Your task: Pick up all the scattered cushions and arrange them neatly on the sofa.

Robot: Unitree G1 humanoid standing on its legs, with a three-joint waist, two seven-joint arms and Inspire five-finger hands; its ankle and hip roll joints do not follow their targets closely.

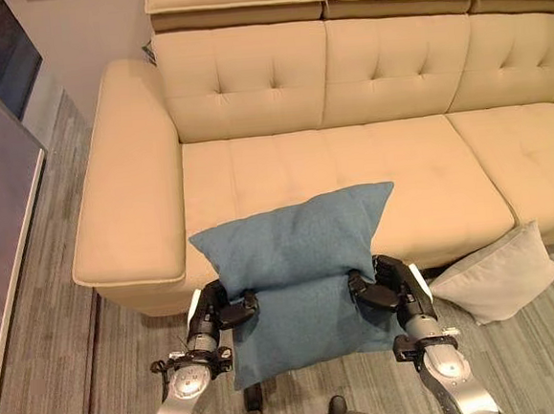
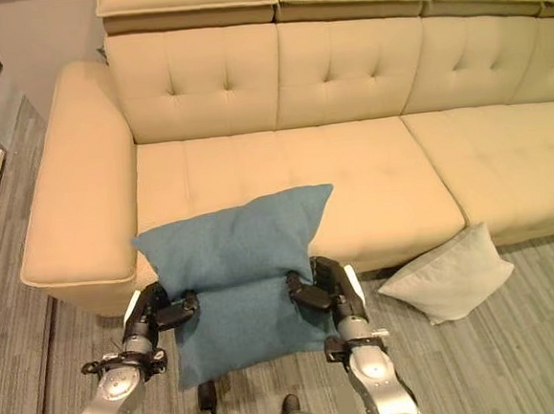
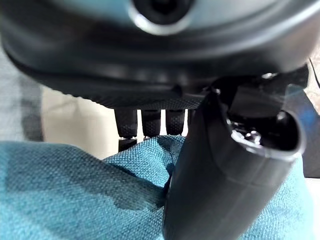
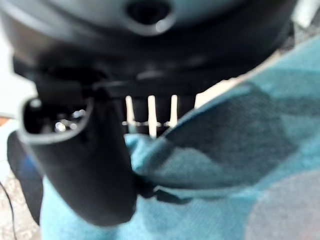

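Between the two arms hangs a blue cushion [image 1: 296, 263], its top clear of the sofa [image 1: 350, 163]. The left robot hand [image 1: 218, 310] and right robot hand [image 1: 387, 285] each pinch one side of it. A grey cushion [image 1: 498, 274] lies on the floor [image 1: 49, 359].

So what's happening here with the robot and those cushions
The robot is holding a blue cushion between both hands, the left hand pinching one side and the right hand the other, with fingers and thumb closed on the fabric. The cushion hangs in front of the beige sofa, its top edge over the front of the seat. A grey cushion lies on the floor, leaning against the sofa base to the robot's right.
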